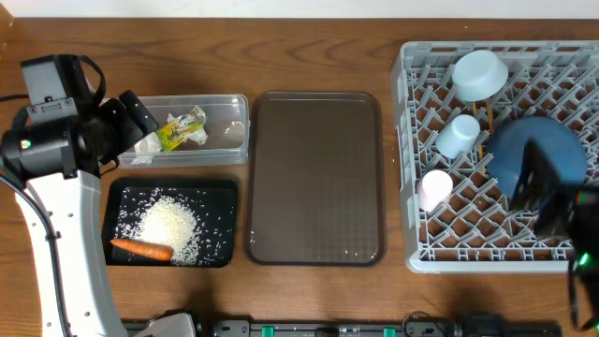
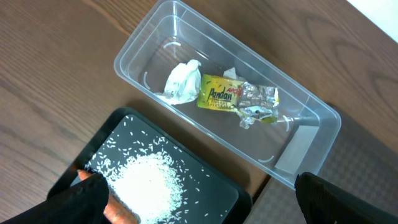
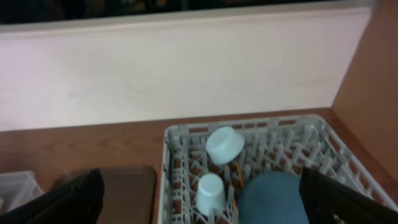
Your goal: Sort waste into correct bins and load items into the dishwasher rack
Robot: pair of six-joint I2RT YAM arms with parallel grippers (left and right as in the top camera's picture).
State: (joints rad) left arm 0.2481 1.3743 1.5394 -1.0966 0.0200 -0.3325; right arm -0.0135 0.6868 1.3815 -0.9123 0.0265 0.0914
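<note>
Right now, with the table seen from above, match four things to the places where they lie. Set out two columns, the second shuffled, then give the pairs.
Column 1
1. snack wrapper
2. carrot
3. blue plate
4. brown serving tray

Column 2
A. in the grey rack
B. directly on the table, just left of the rack
C. in the clear tub
D. in the black tray, with the rice

Pairs: 1-C, 2-D, 3-A, 4-B

Camera layout
Overhead faces straight down on the worktop. Left wrist looks down close on tub and black tray, overhead's 9 o'clock; right wrist, farther off, looks across the rack at 3 o'clock toward the wall.
</note>
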